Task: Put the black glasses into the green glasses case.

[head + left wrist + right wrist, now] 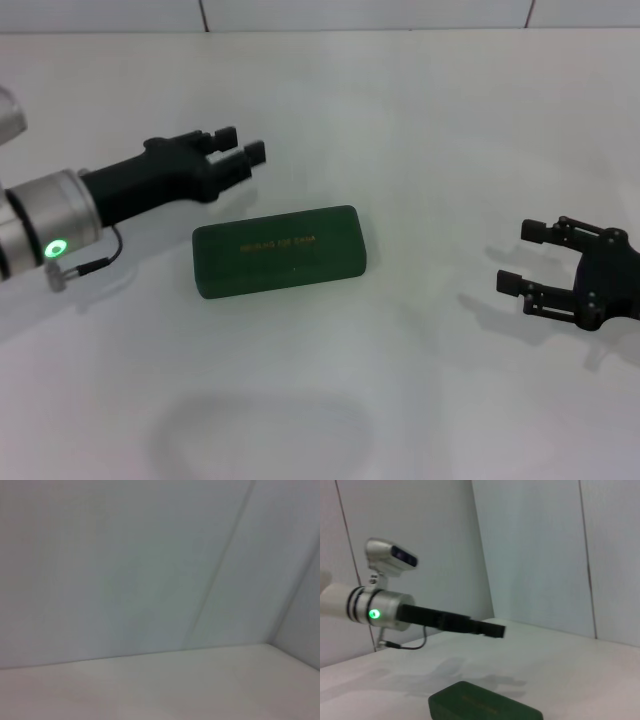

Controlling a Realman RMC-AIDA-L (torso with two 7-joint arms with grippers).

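The green glasses case (281, 250) lies shut on the white table, its gold lettering facing up; its near end also shows in the right wrist view (485, 706). The black glasses are out of view in every frame. My left gripper (242, 143) hovers just behind the case's left end, open with nothing between its fingers, and the right wrist view shows it (495, 629) from the side, above the case. My right gripper (520, 257) is well to the right of the case, open and empty, pointing toward it.
The white table (420, 130) runs back to a tiled wall (350, 12). A short grey cable (95, 262) hangs from my left wrist near the case's left end. The left wrist view holds only wall (125, 570) and table edge (150, 655).
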